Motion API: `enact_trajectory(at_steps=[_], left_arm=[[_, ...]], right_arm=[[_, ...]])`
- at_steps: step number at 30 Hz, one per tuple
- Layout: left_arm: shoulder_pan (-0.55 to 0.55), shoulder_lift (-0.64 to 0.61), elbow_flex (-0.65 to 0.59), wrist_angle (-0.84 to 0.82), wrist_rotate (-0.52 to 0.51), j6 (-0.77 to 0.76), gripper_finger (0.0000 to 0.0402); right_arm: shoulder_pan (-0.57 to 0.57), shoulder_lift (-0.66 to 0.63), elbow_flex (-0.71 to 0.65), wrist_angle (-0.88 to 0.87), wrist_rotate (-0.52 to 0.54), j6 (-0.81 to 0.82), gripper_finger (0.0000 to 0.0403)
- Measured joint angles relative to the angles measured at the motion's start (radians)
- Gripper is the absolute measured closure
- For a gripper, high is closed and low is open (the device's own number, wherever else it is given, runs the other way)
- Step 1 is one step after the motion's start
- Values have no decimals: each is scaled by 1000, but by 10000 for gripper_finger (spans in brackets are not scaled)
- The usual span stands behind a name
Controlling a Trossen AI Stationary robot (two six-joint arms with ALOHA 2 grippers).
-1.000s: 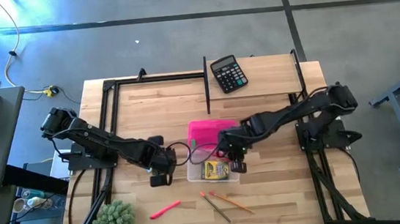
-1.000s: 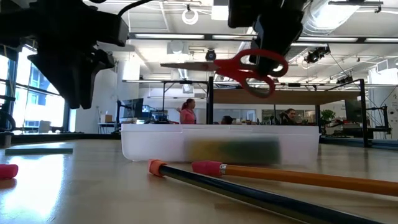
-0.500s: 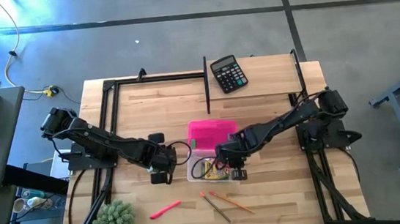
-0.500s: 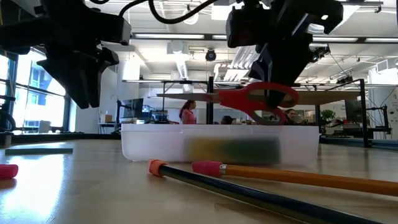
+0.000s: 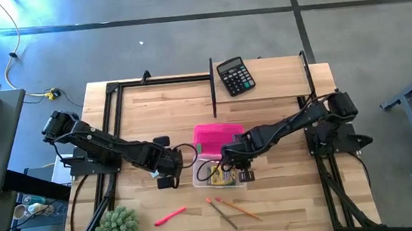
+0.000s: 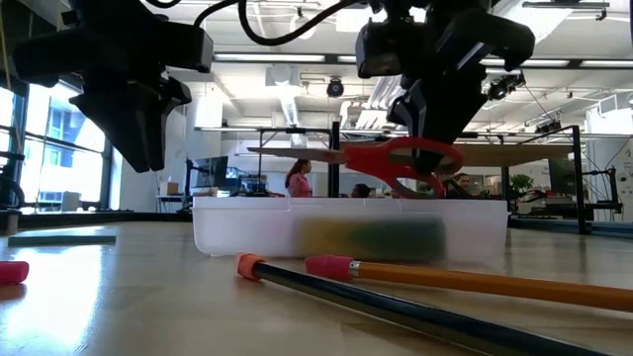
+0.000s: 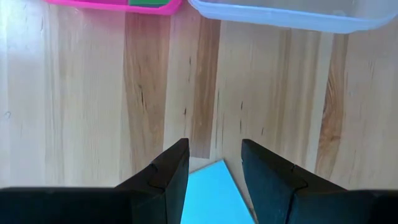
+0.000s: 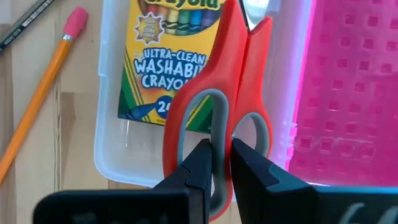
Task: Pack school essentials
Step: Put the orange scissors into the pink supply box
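Nearest on the table [image 5: 280,101], a spiky green plant ball [image 5: 117,227], a red-pink pen [image 5: 170,216] and two pencils [image 5: 232,209] are seen lying apart from one another. Beyond them a clear tub [image 5: 200,178] is found, with a crayon box [image 8: 165,59] lying flat inside it. The red-handled scissors [image 8: 217,112] are held just above the tub, the right gripper [image 8: 217,163] having its fingers clamped on the handle. To the left of the tub, the left gripper [image 7: 214,168] is poised with its fingers partly apart above a light-blue pad [image 7: 214,193]. A pink lid [image 5: 218,136] lies behind the tub, and a calculator [image 5: 235,76] at the far edge.
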Motion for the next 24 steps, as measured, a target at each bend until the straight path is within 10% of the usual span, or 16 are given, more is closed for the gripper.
enact_trajectory(at_steps=[24], left_arm=[[1, 0, 0, -3, 0, 8, 266]], right_arm=[[-30, 38, 0, -38, 2, 39, 320]])
